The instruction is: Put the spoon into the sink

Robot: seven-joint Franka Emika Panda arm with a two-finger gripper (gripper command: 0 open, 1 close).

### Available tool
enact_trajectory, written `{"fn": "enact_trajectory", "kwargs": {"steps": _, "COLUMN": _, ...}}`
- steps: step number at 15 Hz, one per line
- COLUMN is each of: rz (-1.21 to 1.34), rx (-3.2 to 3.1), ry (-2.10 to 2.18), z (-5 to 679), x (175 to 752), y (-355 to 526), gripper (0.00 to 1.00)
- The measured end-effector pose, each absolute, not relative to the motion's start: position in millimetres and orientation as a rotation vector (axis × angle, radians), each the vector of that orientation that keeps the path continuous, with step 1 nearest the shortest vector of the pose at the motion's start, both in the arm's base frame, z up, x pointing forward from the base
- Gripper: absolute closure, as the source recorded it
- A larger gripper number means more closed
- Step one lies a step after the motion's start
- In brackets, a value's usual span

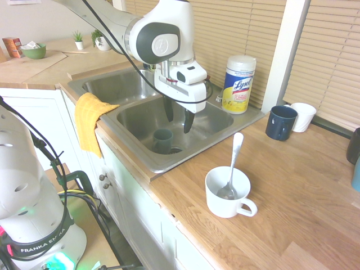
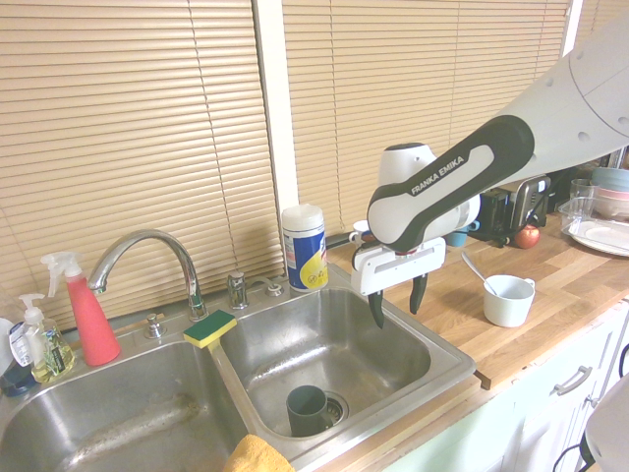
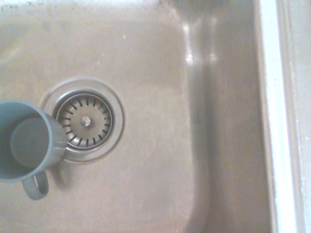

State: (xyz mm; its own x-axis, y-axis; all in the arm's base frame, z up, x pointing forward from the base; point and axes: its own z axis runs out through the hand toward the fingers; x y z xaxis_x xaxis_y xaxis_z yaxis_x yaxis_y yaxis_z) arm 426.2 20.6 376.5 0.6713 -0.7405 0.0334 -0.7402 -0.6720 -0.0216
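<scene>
Down at the bottom middle of the first outside view, the spoon (image 1: 232,166) stands in a white mug (image 1: 227,192) on the wooden counter (image 1: 292,185), its handle leaning up out of the rim. Further back, in the middle of the frame, the jaws hang apart and empty over the sink (image 1: 142,121). A grey mug (image 1: 163,140) stands in that basin beside the drain (image 3: 85,121). Behind, a tub of wipes (image 1: 238,84) sits by the sink's far corner, and a dark blue mug (image 1: 280,122) waits at the right.
</scene>
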Motion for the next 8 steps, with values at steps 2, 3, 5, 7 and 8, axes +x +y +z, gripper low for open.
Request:
{"fn": "enact_trajectory", "kwargs": {"steps": 2, "rz": -0.076, "rx": -2.865, "ry": 1.271, "z": 377, "x": 427, "y": 21, "gripper": 0.0}}
{"fn": "enact_trajectory", "kwargs": {"steps": 3, "rz": -0.119, "rx": -2.856, "ry": 1.275, "z": 379, "x": 430, "y": 20, "gripper": 0.0}}
{"fn": "enact_trajectory", "kwargs": {"steps": 5, "rz": -0.217, "rx": -2.835, "ry": 1.297, "z": 383, "x": 431, "y": 16, "gripper": 0.0}}
{"fn": "enact_trajectory", "kwargs": {"steps": 7, "rz": -0.309, "rx": -2.821, "ry": 1.321, "z": 390, "x": 421, "y": 4, "gripper": 0.0}}
{"fn": "enact_trajectory", "kwargs": {"steps": 8, "rz": -0.345, "rx": -2.824, "ry": 1.327, "z": 394, "x": 413, "y": 0, "gripper": 0.0}}
